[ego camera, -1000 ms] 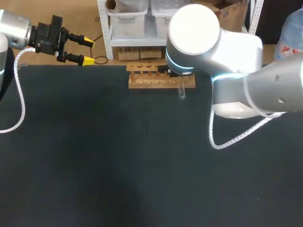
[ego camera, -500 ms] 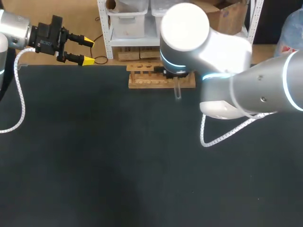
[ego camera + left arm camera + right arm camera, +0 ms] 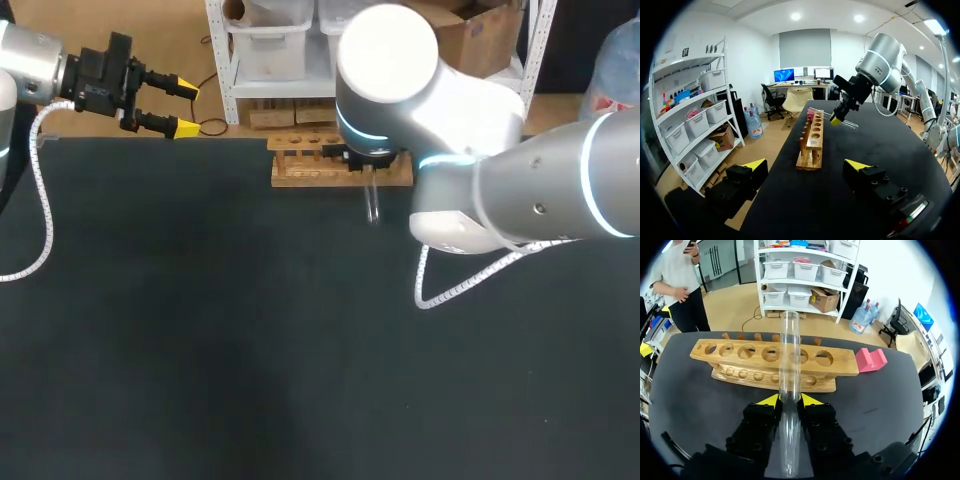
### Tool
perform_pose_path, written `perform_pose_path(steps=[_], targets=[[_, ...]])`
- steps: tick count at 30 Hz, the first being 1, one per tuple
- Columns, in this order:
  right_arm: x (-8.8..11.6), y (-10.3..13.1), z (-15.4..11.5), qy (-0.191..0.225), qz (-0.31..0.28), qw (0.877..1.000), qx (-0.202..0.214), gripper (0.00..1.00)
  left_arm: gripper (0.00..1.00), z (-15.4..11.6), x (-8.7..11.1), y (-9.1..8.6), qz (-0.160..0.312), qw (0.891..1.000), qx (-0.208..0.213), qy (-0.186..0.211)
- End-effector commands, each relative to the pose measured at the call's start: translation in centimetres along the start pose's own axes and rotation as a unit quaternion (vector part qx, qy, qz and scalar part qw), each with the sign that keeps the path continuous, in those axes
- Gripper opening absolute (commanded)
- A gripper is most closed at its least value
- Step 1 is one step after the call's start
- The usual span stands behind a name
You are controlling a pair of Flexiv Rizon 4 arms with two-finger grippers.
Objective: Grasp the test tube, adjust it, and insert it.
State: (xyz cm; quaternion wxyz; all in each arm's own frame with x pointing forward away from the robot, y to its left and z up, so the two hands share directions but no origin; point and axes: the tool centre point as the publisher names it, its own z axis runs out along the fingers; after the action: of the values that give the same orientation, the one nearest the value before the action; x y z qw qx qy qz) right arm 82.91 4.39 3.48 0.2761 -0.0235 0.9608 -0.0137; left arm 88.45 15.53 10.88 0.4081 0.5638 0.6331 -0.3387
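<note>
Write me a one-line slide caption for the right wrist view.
Right gripper shut on the clear test tube, facing the wooden rack; pink block at the rack's end.

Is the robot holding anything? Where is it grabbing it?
Yes. The right tool pinches the tube from both sides, near its middle. The left tool is open and holds nothing.

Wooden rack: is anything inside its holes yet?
In the right wrist view the rack's holes look empty. The test tube, held by the right gripper, stands in front of the rack, not in it, and partly covers one hole.
</note>
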Motion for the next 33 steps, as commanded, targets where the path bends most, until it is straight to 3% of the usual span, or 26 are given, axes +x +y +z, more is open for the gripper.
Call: perform_pose_path(steps=[1, 25, 33], targets=[[0.0, 0.1, 0.4, 0.007, 0.000, 1.000, 0.001, 0.00, 1.00, 0.0, 0.0, -0.1, 0.001, 1.000, -0.001, 0.000], [0.4, -0.2, 1.1, 0.027, 0.003, 1.000, -0.001, 0.00, 1.00, 0.0, 0.0, -0.1, 0.001, 1.000, -0.001, 0.000], [0.3, -1.1, -1.4, 0.007, 0.012, 1.000, 0.000, 0.00, 1.00, 0.0, 0.0, -0.1, 0.001, 1.000, -0.001, 0.000]])
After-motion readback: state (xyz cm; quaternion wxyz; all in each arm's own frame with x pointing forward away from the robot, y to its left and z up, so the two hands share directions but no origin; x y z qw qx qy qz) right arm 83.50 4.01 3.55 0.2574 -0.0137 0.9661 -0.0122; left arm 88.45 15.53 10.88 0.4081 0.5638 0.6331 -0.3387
